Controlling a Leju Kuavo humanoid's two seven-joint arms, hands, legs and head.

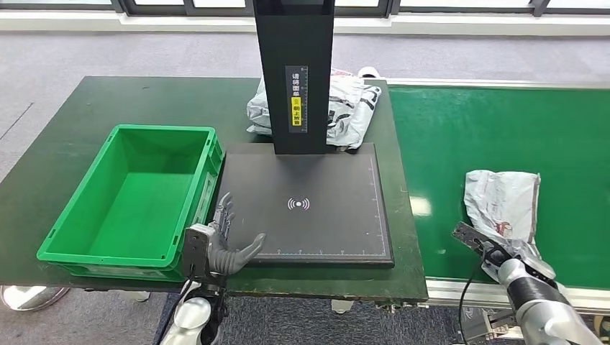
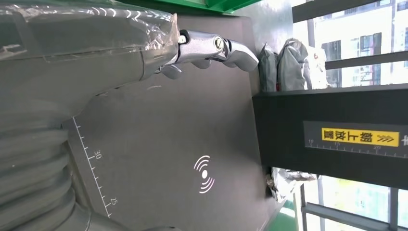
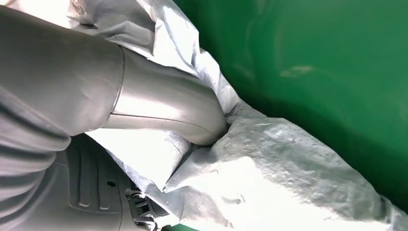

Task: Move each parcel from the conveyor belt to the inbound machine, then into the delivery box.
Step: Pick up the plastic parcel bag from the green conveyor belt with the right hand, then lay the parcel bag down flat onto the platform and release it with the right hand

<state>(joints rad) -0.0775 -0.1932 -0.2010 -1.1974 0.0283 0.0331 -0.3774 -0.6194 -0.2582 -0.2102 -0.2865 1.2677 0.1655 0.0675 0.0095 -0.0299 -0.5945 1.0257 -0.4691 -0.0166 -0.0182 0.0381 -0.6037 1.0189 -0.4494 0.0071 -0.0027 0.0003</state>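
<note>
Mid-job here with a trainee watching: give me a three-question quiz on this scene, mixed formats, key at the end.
1. True or false: the green crate holds a parcel.
2. Which robot hand presses on the grey parcel lying on the conveyor belt: A) left, B) right?
3. Fill in: more grey bags sit behind the scanner's black ____.

Key: 1 false; 2 B; 3 post.

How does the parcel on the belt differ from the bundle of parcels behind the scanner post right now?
The parcel on the conveyor belt lies alone and fairly flat; the parcels behind the post are heaped together. The right hand grips the belt parcel's near end; nothing touches the heap. The heap is partly hidden by the black post; the belt parcel is in open view. Both are crinkled grey plastic mailers.
</note>
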